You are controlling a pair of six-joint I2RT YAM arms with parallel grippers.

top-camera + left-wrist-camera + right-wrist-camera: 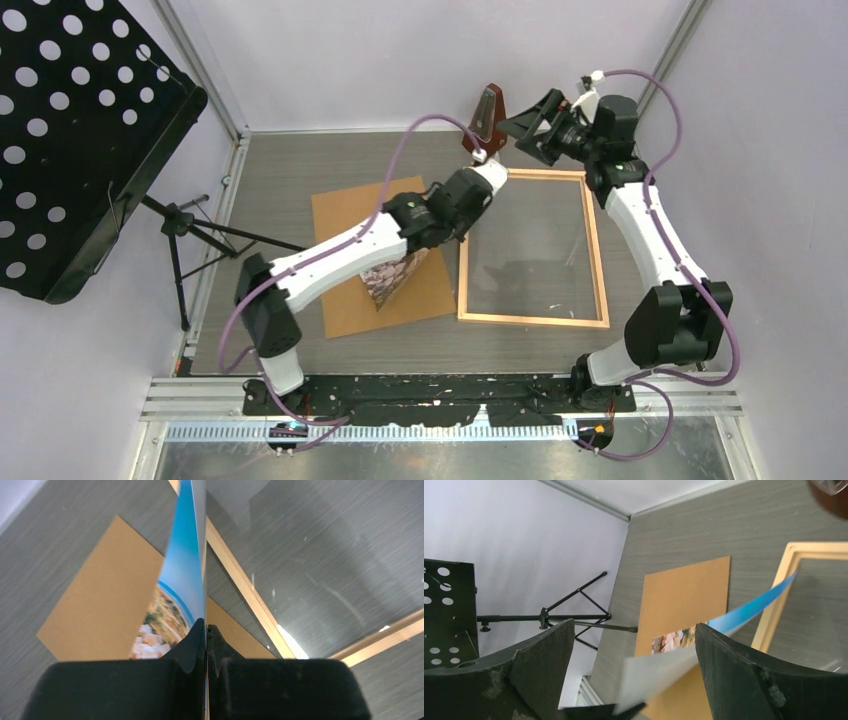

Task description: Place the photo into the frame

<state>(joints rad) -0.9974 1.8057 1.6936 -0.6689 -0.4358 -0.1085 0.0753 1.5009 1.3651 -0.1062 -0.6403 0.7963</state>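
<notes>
Photo (181,575) stands edge-on, pinched between closed left fingers (190,650).

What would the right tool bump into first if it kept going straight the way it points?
Most likely the photo: its edge sits between the right tool's open fingers. The brown board lies farther behind.

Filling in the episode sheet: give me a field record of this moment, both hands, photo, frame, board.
left hand: shut on the photo, at its edge
right hand: open, empty, raised beyond the far edge of the frame
photo: held up, tilted on edge over the backing board, outside the frame
frame: flat on the table, right of the board
backing board: flat, left of the frame
task: photo not yet in frame
</notes>
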